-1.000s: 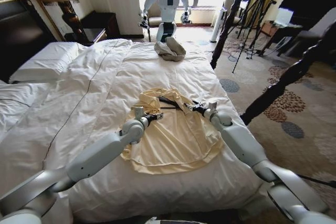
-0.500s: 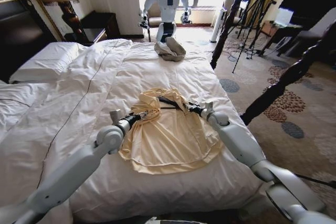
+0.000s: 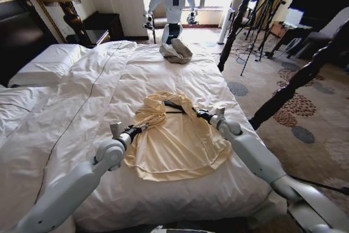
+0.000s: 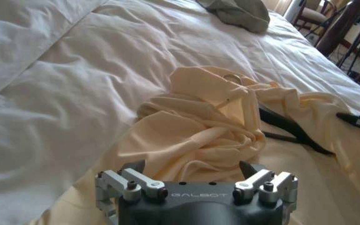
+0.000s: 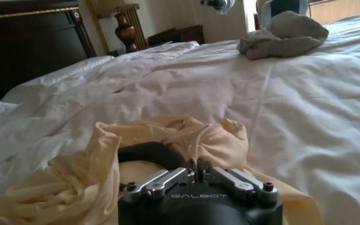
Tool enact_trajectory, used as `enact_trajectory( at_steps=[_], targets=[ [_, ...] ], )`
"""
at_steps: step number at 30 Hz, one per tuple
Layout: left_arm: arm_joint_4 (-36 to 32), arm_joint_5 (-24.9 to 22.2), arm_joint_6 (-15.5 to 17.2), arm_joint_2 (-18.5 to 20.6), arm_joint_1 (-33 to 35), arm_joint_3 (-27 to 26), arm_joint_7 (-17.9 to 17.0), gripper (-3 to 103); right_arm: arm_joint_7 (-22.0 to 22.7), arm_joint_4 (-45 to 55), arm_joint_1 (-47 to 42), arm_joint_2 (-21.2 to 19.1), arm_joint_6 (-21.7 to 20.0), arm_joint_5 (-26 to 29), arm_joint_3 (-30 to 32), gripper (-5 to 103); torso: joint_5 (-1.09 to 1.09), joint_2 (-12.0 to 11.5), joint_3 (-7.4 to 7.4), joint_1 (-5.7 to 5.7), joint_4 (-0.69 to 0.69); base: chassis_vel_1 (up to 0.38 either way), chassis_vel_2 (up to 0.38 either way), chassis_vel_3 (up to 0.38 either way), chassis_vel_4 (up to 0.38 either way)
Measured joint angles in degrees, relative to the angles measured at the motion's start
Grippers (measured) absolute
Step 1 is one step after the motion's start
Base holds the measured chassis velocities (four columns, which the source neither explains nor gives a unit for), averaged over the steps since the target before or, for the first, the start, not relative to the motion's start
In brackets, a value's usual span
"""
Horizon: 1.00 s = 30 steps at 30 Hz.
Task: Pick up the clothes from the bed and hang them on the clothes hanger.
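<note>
Clothes (image 3: 177, 145), meaning 1 pale cream-yellow shirt, are lying on the white duvet of the bed (image 3: 87, 91), toward its foot edge and nearer the right side, with the body spread flat and the collar end bunching into folds. Part of the black clothes hanger (image 3: 173, 105) is showing at that bunched collar, seemingly threaded into the neck, while the rest is sitting under the fabric. Robot's right gripper (image 3: 204, 115) is resting at the shirt's right shoulder with its fingers pressed together, apparently pinching the shirt's fabric by the collar, beside the hanger's end. Left gripper (image 3: 134, 130) is hovering over the shirt's left shoulder with its fingers spread and holding nothing. A small grey-beige bundle (image 3: 175, 51) is sitting well apart near the far edge of the bed. Judging by this, the task is sitting in its middle stage: the hanger is partly inside the shirt, but the left shoulder is not yet seated on it, and the shirt is not yet lifted off the bed.
</note>
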Motion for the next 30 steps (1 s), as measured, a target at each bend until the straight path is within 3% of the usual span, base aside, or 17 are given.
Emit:
enact_trajectory(
  at_steps=[13,22,26,30],
  targets=[
    [-1.46,-0.25,0.12,-0.07,1.04,-2.18,-0.93,100,6.19,1.01,5.31,6.51,-3.92,3.66,-8.92,0,-0.01,0.00,0.01,0.00,-0.02,0.000,0.000,0.000,0.000],
    [-1.35,-0.27,0.11,-0.31,1.16,-2.20,-1.00,100,14.78,8.66,4.10,6.23,-10.90,3.94,-14.44,0,-0.01,0.00,0.01,0.00,-0.03,0.000,0.000,0.000,0.000],
    [-1.10,-0.26,0.08,-0.79,0.93,-1.77,-1.01,100,17.10,12.17,4.59,6.10,-13.99,2.00,-19.45,-3,-0.01,0.00,0.01,0.00,-0.02,0.000,0.000,0.000,0.000],
    [-1.02,-0.21,0.02,-0.86,0.90,-1.75,-1.02,100,16.25,15.74,3.48,4.28,-15.04,-1.47,-20.21,-1,0.00,0.00,0.01,0.00,-0.01,0.000,0.000,0.000,0.000]
  ],
)
